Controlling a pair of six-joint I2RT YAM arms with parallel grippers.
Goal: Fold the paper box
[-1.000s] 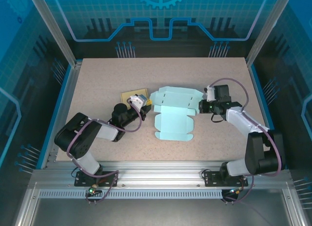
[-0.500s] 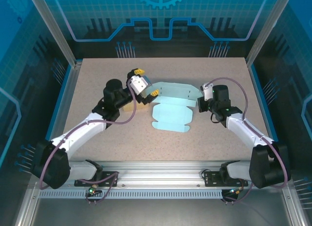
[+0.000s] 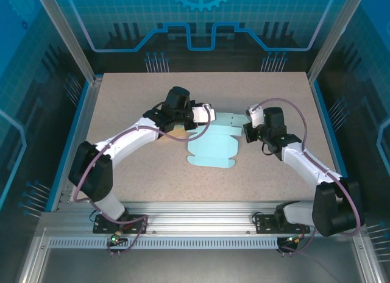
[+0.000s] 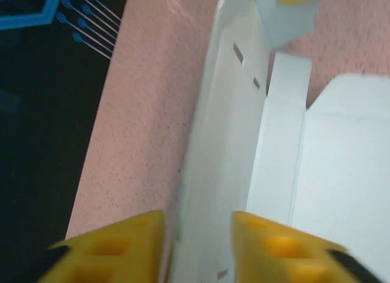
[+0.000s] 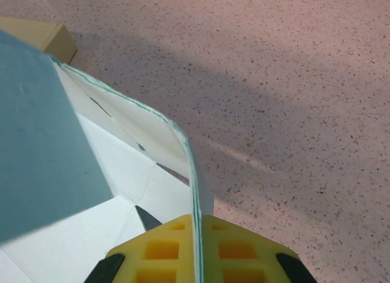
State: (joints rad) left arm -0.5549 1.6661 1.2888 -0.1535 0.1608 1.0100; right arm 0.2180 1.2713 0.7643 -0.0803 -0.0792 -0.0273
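The light blue paper box [image 3: 212,147] lies unfolded at the table's middle, its far side panel lifted on edge. My right gripper [image 3: 246,125] is shut on the right end of that raised panel [image 5: 183,150]; the thin edge runs straight between its yellow fingers [image 5: 241,249]. My left gripper [image 3: 207,112] hangs at the box's far left corner, open, its yellow fingers [image 4: 116,246] standing on either side of the slotted side panel [image 4: 222,143] without pinching it. The white inside of the box [image 4: 341,173] fills the right of the left wrist view.
A small tan cardboard box [image 3: 178,132] sits on the speckled table just left of the paper box, mostly under my left arm; its corner [image 5: 42,36] shows at top left in the right wrist view. Blue rails edge the table.
My left arm swung right and forward, bringing its open gripper to the box's far left corner. The right gripper shifted slightly left with the panel, and the box slid a little toward the front left.
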